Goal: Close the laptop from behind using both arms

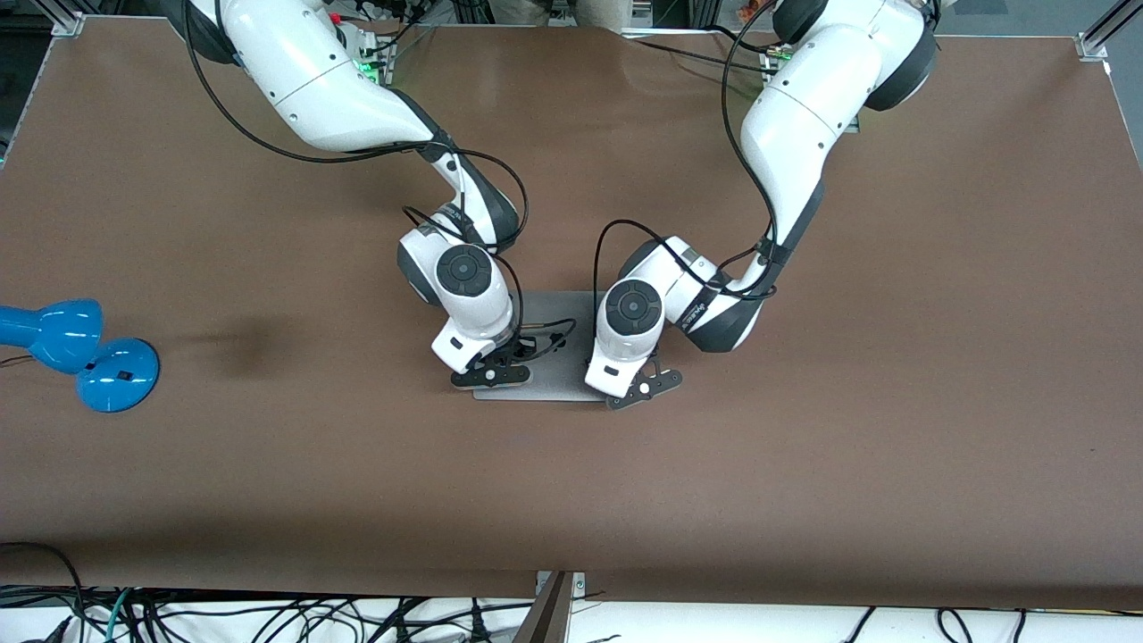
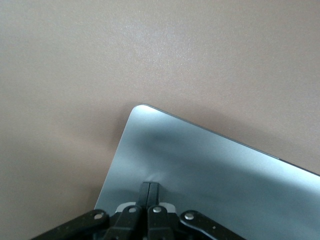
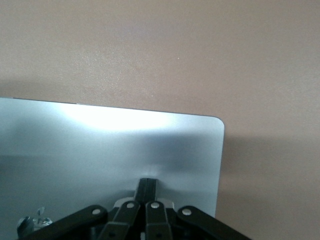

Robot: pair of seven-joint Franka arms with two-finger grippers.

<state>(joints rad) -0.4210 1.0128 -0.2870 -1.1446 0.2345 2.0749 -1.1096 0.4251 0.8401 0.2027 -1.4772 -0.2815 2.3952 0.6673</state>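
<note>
On the table [image 1: 804, 464]: one laptop [image 1: 571, 308], lid down | two grippers, left [image 2: 150, 192], right [image 3: 148, 187], jaws pressed together on lid

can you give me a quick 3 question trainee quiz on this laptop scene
1. True or false: the laptop lid is down flat.
2. Which pincers are shut? A) left only B) right only C) both
3. Fill in: the blue lamp sits toward the ____ arm's end of the table.

Key: 1 true. 2 C: the left pincer and right pincer both rest shut on the lid. 3 right.
</note>
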